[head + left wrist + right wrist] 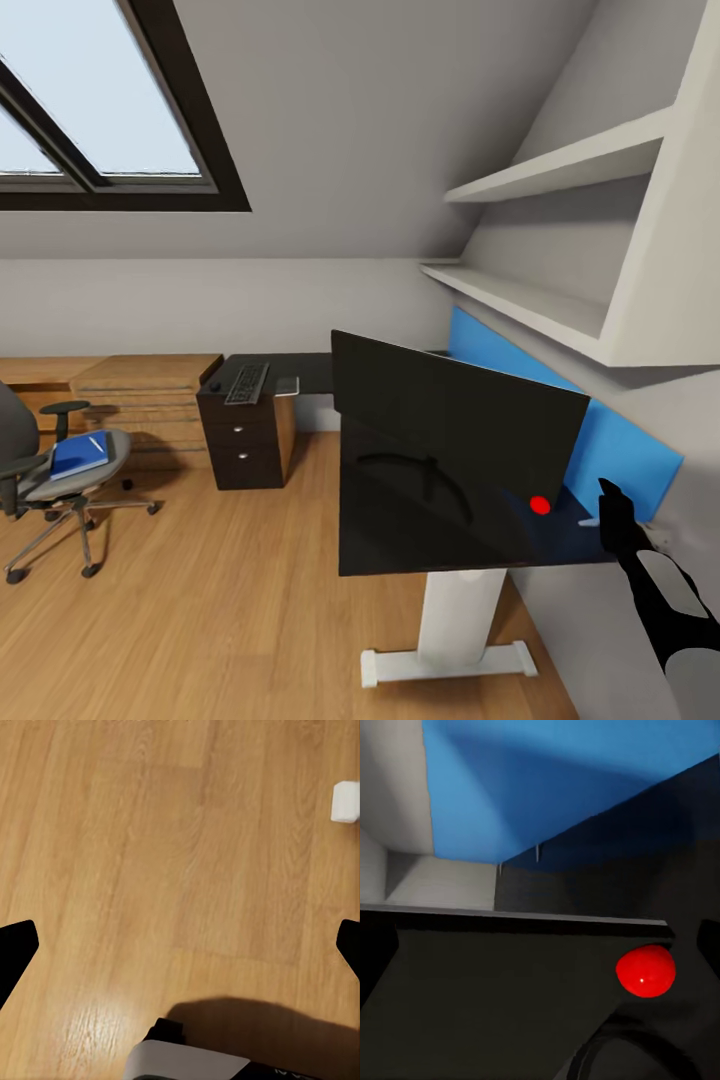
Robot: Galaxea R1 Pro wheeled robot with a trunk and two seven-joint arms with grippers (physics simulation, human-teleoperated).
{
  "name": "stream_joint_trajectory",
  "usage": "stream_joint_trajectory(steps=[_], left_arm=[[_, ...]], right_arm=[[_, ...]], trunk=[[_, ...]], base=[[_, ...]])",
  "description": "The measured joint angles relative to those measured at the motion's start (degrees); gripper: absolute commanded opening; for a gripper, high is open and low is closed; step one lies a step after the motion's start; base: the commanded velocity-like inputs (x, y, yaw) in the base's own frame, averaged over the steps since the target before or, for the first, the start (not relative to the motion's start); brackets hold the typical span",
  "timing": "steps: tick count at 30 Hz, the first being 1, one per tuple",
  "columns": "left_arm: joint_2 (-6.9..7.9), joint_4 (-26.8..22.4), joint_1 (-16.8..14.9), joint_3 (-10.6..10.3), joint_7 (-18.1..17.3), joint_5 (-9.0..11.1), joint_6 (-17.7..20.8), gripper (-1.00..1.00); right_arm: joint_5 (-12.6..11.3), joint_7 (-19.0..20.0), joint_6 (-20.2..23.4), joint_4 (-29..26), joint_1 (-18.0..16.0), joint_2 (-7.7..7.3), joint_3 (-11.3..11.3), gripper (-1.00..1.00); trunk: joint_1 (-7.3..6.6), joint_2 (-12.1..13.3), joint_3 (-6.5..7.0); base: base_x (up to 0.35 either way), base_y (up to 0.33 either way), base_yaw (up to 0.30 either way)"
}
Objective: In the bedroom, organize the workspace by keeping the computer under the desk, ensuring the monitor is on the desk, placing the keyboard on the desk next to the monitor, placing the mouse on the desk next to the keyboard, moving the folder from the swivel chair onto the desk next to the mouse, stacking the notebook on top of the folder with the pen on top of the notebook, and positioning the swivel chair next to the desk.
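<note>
Monitor stands on the surface; right pincer beside its red-dot corner, grip state unclear; left pincer spread over floor.

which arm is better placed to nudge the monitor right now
Right, probably. The right gripper hangs beside the monitor near its red dot, above the desk. The left wrist view looks down at the wooden floor.

Black monitor stands upright on the black table, red dot at its lower corner. Keyboard lies flat on the table's far wing above the drawers. Blue folder rests on the grey swivel chair, a whitish pen on it.
</note>
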Motion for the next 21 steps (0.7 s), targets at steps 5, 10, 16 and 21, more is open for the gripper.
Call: stream_joint_trajectory(steps=[5,10,16,21], left_arm=[[-0.07,-0.01,0.02,-0.04,0.0,0.0,0.0,1.0],[-0.07,0.01,0.01,-0.05,0.0,0.0,-0.02,1.0],[-0.08,0.01,0.01,-0.06,0.0,-0.04,-0.09,1.0],[-0.09,0.08,0.0,-0.06,0.0,-0.03,-0.09,1.0]], right_arm=[[0.06,0.0,0.0,0.0,0.0,0.0,0.0,1.0],[0.06,0.0,0.0,0.0,0.0,0.0,0.0,1.0],[0.06,0.0,0.07,0.0,0.0,0.0,0.0,1.0],[0.06,0.0,0.08,0.0,0.0,0.0,0.01,1.0]], trunk=[[0.0,-0.01,0.0],[0.0,0.0,0.0],[-0.01,0.0,0.0],[0.0,0.0,0.0]], base=[[0.07,-0.05,0.0],[0.135,-0.107,0.0],[0.081,-0.056,0.0],[0.084,-0.058,0.0]])
